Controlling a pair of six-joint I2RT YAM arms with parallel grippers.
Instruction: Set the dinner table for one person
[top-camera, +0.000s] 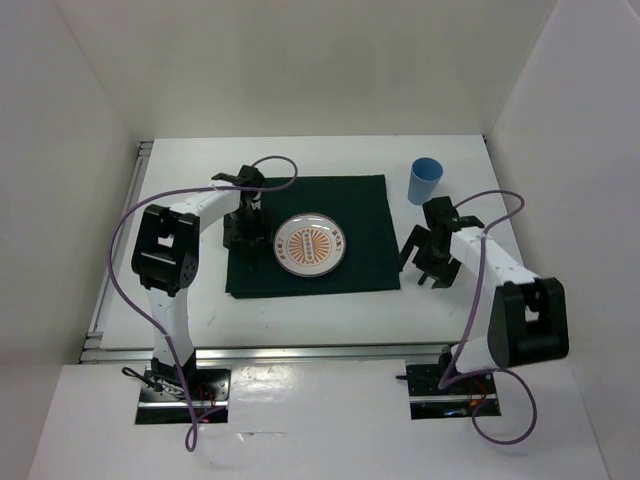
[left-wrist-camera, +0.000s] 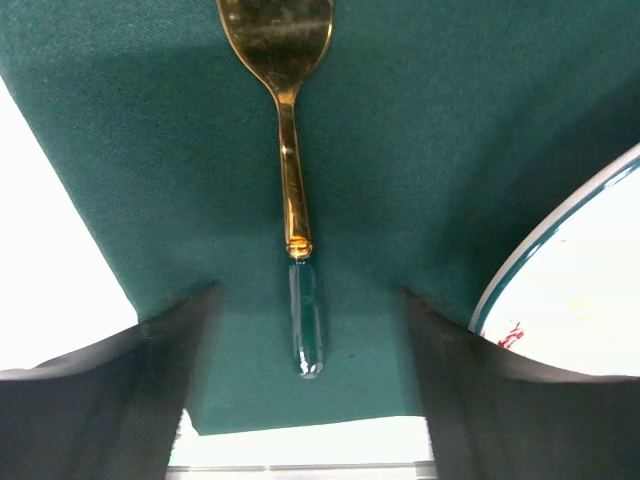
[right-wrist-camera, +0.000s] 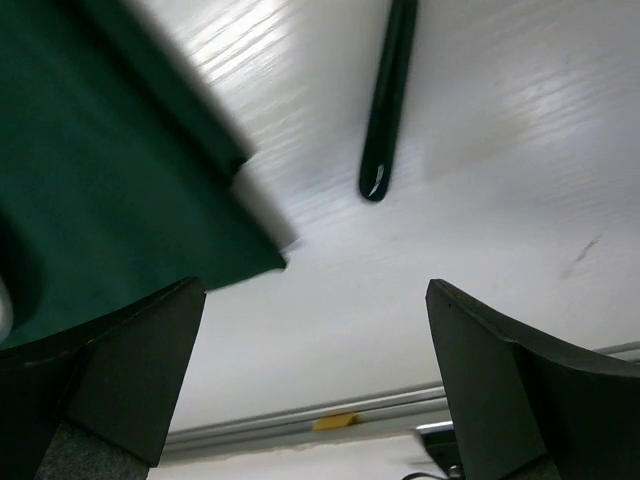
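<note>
On the dinner table (top-camera: 300, 322), a spoon (left-wrist-camera: 294, 190) lies, seemingly untouched, beneath left hand (left-wrist-camera: 308, 305).

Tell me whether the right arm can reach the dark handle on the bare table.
Probably yes: the right gripper hangs open just short of the dark handle, nothing lies between them on the dinner table, and the green placemat sits aside.

White arms (top-camera: 205, 204), black joints (top-camera: 165, 250), purple cables (top-camera: 122, 272)
</note>
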